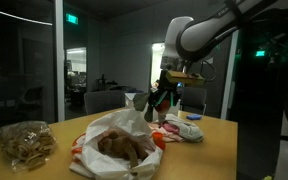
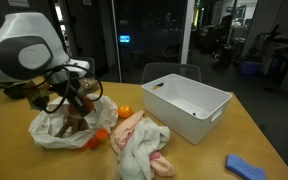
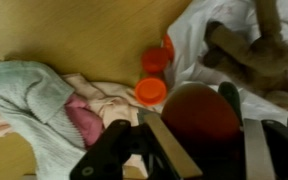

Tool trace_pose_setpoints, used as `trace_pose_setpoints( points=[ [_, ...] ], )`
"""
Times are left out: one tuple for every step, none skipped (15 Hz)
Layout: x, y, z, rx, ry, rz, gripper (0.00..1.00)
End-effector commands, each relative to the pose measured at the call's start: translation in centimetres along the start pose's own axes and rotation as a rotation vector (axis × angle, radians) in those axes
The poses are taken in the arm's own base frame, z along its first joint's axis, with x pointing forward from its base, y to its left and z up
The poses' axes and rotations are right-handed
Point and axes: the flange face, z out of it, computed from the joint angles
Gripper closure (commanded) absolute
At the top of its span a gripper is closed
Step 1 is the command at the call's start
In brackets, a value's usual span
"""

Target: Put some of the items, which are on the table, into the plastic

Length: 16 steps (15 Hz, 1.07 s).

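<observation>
The plastic bag [image 2: 36, 132] lies open and crumpled toward one end of the counter [image 2: 209, 150], back from the near edge in both exterior views, with a brown soft toy [image 1: 124, 148] inside it. The gripper [image 2: 72, 98] hangs beside the bag, clamped on a dark red round thing [image 3: 197, 115]. Small orange pieces [image 3: 151, 92] lie on bare wood just beside the bag's rim. A pink and white cloth [image 2: 139, 145] is heaped next to them, close to the near edge in an exterior view, crowding that side of the bag. Beyond it a white bin [image 2: 189, 100] stands toward the far edge, and a blue pad [image 2: 246, 167] lies at the near corner. A clear packet of brown pieces [image 1: 26, 142] sits well apart near another corner, with open wood between it and the bag.
</observation>
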Motion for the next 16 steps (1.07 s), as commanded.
trace_pose_setpoints(
  points=[
    [-1.5, -3.7, -1.3, 0.120, -0.043, -0.155, 0.91],
    [-2.0, -4.6, -1.3, 0.136, -0.072, -0.206, 0.91],
    [-2.4, -5.2, -0.8, 0.138, -0.105, -0.258, 0.91],
    [-2.9, -5.8, -0.2, 0.139, -0.140, -0.304, 0.91],
    [-3.3, -6.4, 0.5, 0.135, -0.178, -0.347, 0.91],
    [-3.9, -6.9, 1.2, 0.129, -0.221, -0.384, 0.91],
    [-4.4, -7.4, 1.8, 0.117, -0.261, -0.425, 0.90],
    [-4.7, -7.9, 2.6, 0.091, -0.293, -0.471, 0.91],
    [-4.8, -8.4, 3.4, 0.065, -0.312, -0.503, 0.91],
    [-4.8, -9.2, 4.2, 0.042, -0.322, -0.532, 0.92],
    [-4.8, -10.1, 4.8, 0.022, -0.314, -0.557, 0.92],
    [-4.8, -11.1, 5.2, 0.002, -0.305, -0.583, 0.91],
    [-4.7, -12.0, 5.4, -0.027, -0.293, -0.613, 0.92],
    [-4.4, -12.9, 5.5, -0.047, -0.280, -0.639, 0.91],
    [-3.8, -13.6, 5.8, -0.070, -0.275, -0.658, 0.91],
    [-3.1, -14.0, 6.2, -0.090, -0.266, -0.673, 0.91]
  ],
)
